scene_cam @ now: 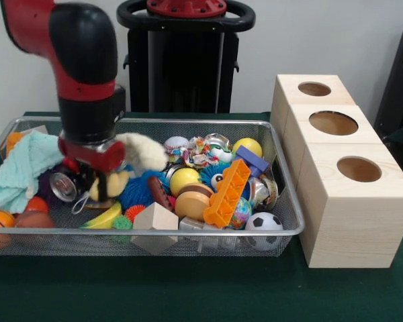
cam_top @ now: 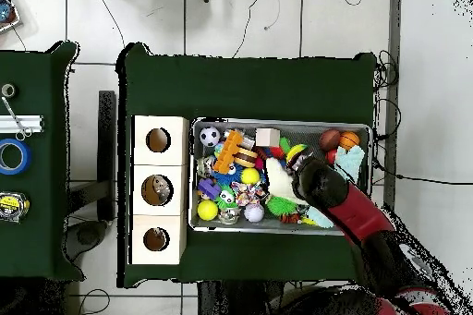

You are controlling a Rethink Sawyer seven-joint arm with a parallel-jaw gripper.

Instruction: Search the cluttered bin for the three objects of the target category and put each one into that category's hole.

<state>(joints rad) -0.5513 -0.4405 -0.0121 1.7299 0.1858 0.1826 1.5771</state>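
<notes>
The jaws are sunk into the clutter and masked by the red wrist above them, so I cannot tell whether they are spread or pinching anything. The gripper (scene_cam: 99, 184) sits low in the left half of the bin (scene_cam: 154, 233) as the front view shows it, right against a yellow toy (scene_cam: 114, 182). A cream fluffy toy (scene_cam: 142, 151) lies just to its right, and a blue spiky ball (scene_cam: 138, 191) is a little nearer the camera. A mint cloth (scene_cam: 23, 168) is draped over the left end. A pale wooden block (scene_cam: 154, 218) rests against the near rim. Further right are a yellow ball (scene_cam: 185, 180), an orange toy brick (scene_cam: 227, 193) and a small soccer ball (scene_cam: 263, 223).

The three wooden cubes stand just outside the bin's right end. The hole (scene_cam: 314, 88), the smallest, is in the farthest cube, close to the pedestal. In the overhead view it is the lowest of the three (cam_top: 155, 238).

By my judgement the step in hand is the search or a grasp attempt in the pile, not a delivery. The arm (cam_top: 346, 210) is well apart from the cubes.

The next move probably calls for a straight lift to check that only one object comes up. After that comes a carry across the bin's full length to the far cube, with careful centring, since that opening leaves the least room.
</notes>
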